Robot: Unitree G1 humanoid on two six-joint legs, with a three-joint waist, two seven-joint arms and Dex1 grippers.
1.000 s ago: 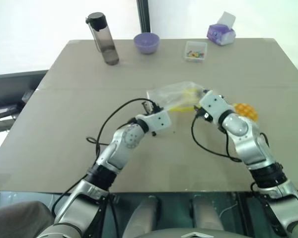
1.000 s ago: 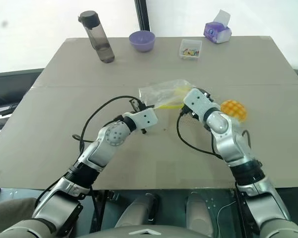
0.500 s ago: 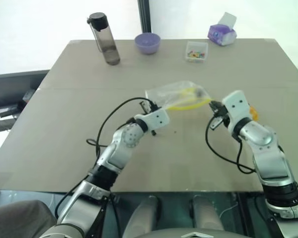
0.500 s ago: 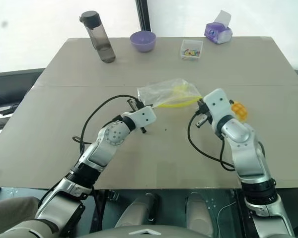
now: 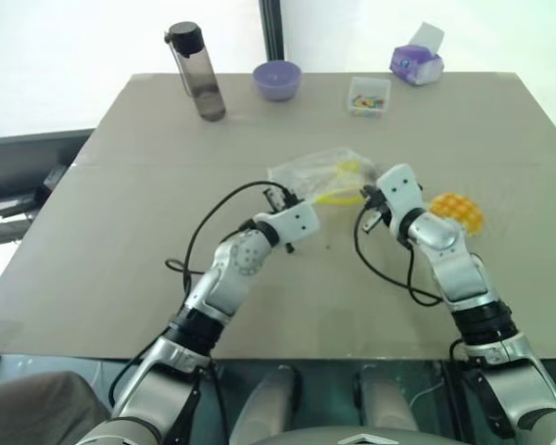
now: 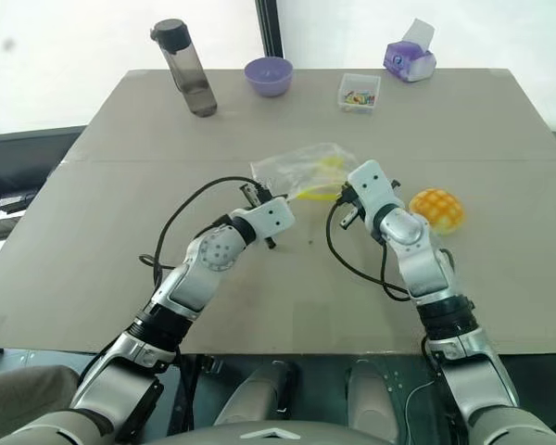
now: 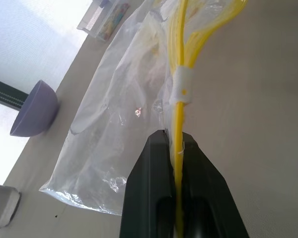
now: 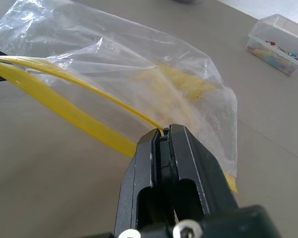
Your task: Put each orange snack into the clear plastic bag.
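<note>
The clear plastic bag (image 5: 317,173) lies crumpled in the middle of the table, its yellow strip (image 7: 178,79) running along the near edge. My left gripper (image 5: 278,198) is at the bag's left end, shut on the yellow strip, which runs between its fingers (image 7: 156,163). My right gripper (image 5: 367,200) is at the bag's right end, also shut on the yellow strip (image 8: 84,121). One orange snack (image 5: 457,211), round with a pale grid on top, rests on the table just to the right of my right arm, free of both grippers.
Along the far edge of the table stand a dark bottle (image 5: 196,72), a purple bowl (image 5: 277,79), a small clear box of coloured bits (image 5: 367,95) and a purple tissue box (image 5: 415,63). Black cables loop from both wrists over the table.
My right gripper swung out to the right in front of the snack, came back left, then closed on the bag's strip. The snack shows whole again. The left gripper kept its hold and place.
</note>
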